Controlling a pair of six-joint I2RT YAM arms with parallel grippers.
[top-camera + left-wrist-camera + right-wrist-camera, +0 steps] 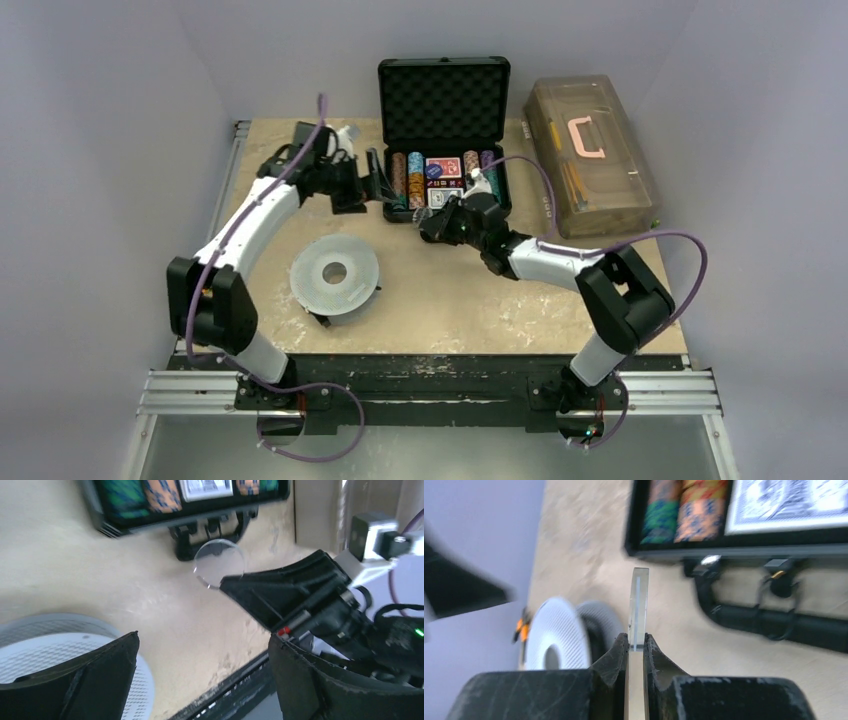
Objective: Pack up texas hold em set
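The black briefcase point(444, 100) stands open at the table's far middle, its foam-lined lid upright. Rows of coloured chips point(407, 178) and one red and one grey-white card deck point(444, 167) lie in its tray. My right gripper point(636, 639) is shut on a clear round button point(639, 605), held edge-on well above the table in front of the case handle point(769, 622). The button also shows in the left wrist view point(219, 562), pinched in the right gripper's fingers point(280, 592). My left gripper point(202, 640) is open and empty, hovering left of the case's front corner point(375, 185).
A large grey-white disc with a centre hole point(335, 272) lies on the table's near left. A translucent brown toolbox with a pink handle point(590, 155) stands right of the case. The table's near edge and the arm rail point(430, 385) are well away from my grippers.
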